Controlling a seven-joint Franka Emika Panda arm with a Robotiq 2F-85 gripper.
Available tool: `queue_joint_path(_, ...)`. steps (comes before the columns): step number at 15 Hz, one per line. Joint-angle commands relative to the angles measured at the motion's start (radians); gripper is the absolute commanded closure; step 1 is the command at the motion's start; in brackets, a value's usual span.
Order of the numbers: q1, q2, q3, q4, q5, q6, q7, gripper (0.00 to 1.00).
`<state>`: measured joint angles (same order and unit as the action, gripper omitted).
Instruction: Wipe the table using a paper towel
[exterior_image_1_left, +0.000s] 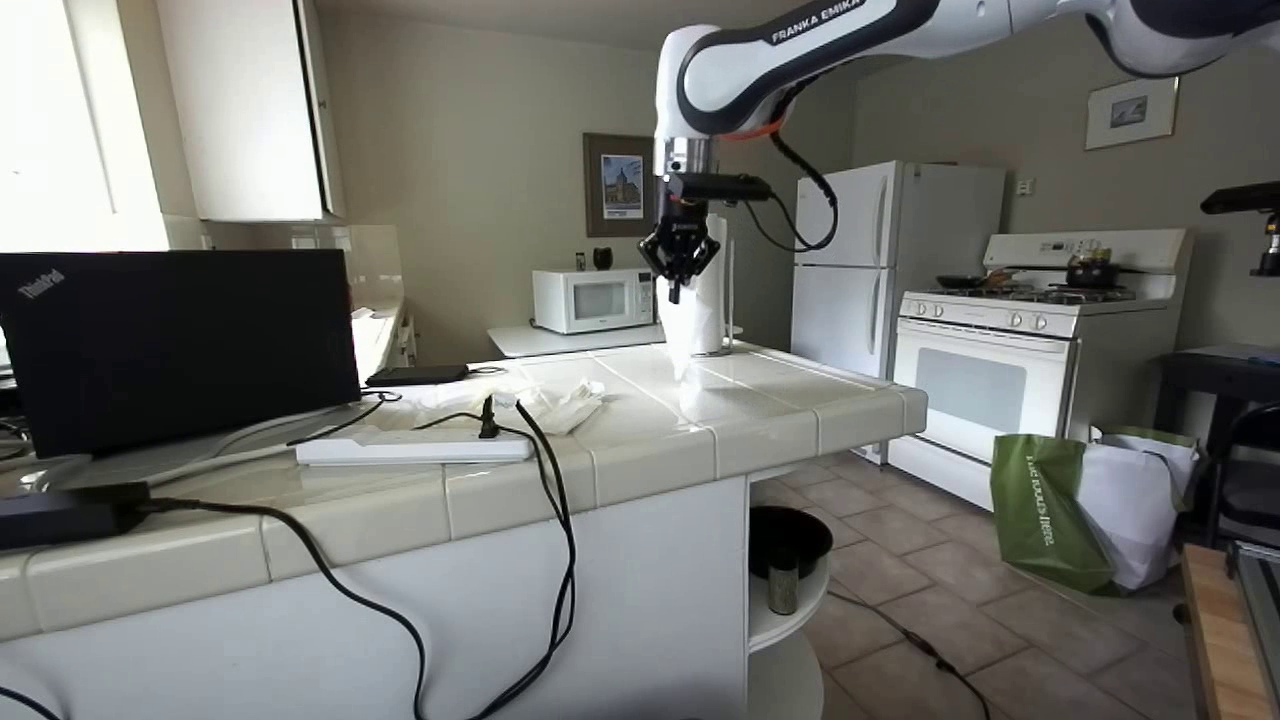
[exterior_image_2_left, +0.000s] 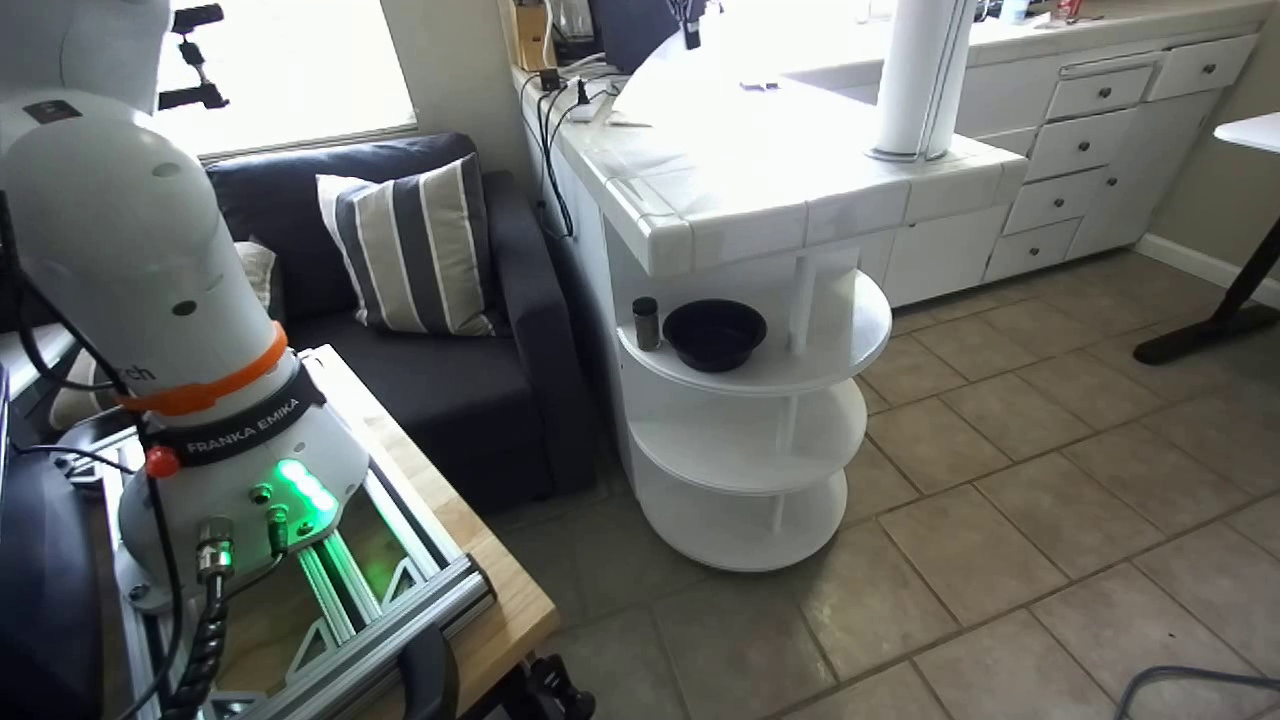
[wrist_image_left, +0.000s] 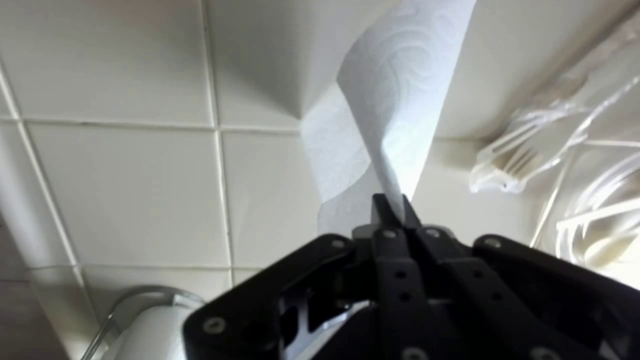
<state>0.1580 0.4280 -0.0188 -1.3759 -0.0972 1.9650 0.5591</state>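
Black jaws up front are squeezed tight on a narrow fold of the paper towel sheet (wrist_image_left: 410, 95), I'd guess so the loose part can drag. Tiled table (wrist_image_left: 125, 195) sits under it; can't tell if they touch. Further out, in both exterior views, the roll (exterior_image_2_left: 915, 80) stands upright near the table's edge, probably to leave wiping room.

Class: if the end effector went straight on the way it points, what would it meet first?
Pointing down, the black end effector would probably meet the pale tiled counter first, bunching the held white embossed paper towel sheet against it; depth is unclear.
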Motion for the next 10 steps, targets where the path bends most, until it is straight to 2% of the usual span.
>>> queue_joint_path(1, -0.018, -0.087, -0.045, -0.098, -0.02, 0.099, 0.092, 1.0)
queue_joint_path(6, -0.064, -0.093, -0.11, -0.177, -0.037, 0.256, 0.252, 1.0)
queue_joint_path(10, -0.099, -0.042, -0.138, -0.21, -0.024, 0.212, 0.332, 1.0)
